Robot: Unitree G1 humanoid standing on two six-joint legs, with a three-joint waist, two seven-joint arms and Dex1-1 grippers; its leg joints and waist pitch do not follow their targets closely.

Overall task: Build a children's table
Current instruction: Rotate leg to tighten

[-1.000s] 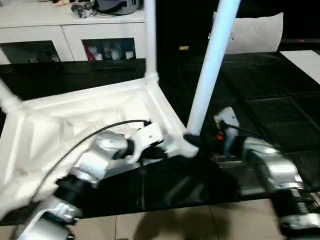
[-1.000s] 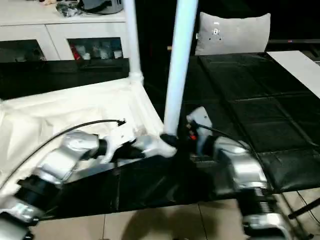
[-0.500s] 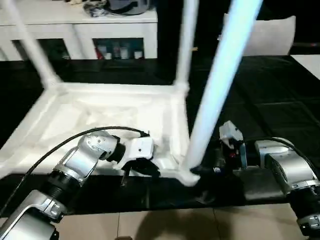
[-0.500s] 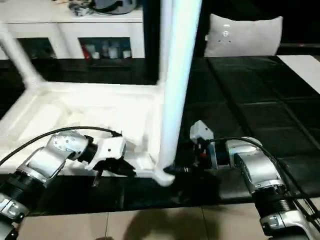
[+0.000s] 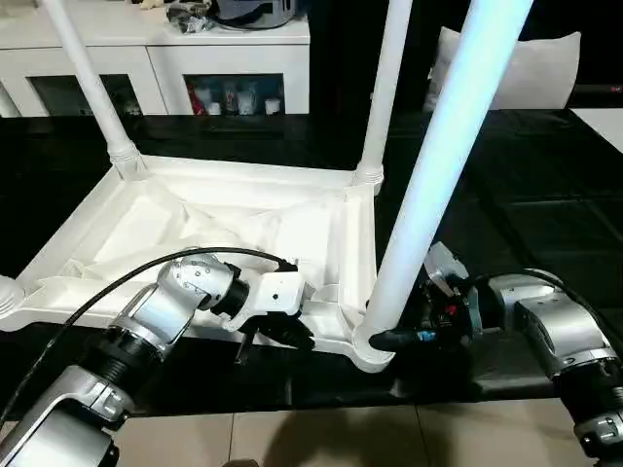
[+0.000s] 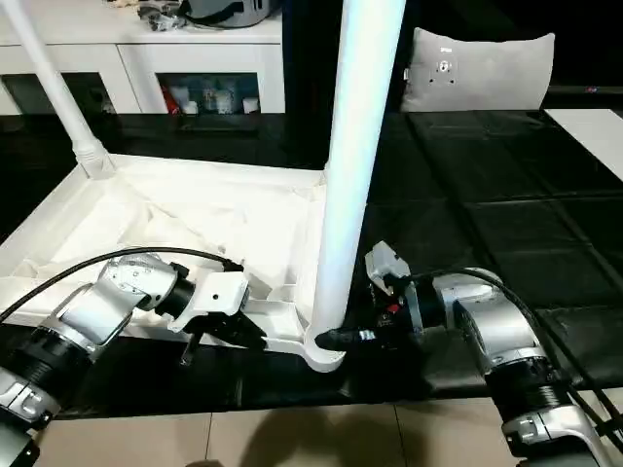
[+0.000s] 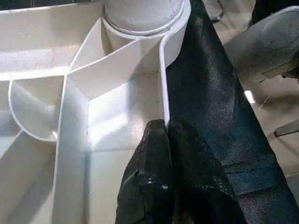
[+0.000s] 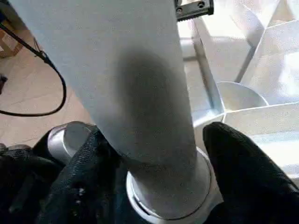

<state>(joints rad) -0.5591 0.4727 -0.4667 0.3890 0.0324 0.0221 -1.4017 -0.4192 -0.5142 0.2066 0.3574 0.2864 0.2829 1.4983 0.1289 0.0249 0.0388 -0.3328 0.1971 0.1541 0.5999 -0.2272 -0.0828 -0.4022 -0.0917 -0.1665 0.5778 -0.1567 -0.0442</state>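
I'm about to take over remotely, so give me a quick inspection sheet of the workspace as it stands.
Surface: black mat, tiled floor at its near edge.
Job's things: table top upside down; three legs upright in corner sockets, near leg by the right arm.
Clutter: nothing seen on the mat.
Grippers: left gripper shut on the table top's rim; right gripper, fingers on both sides of the near leg's base.
Cables: black cable along the left forearm.
Surroundings: white cabinet, grey cushion.

White cabinet (image 5: 156,58) w/ glass doors, grey pillow (image 6: 477,68), black mat (image 6: 487,195).
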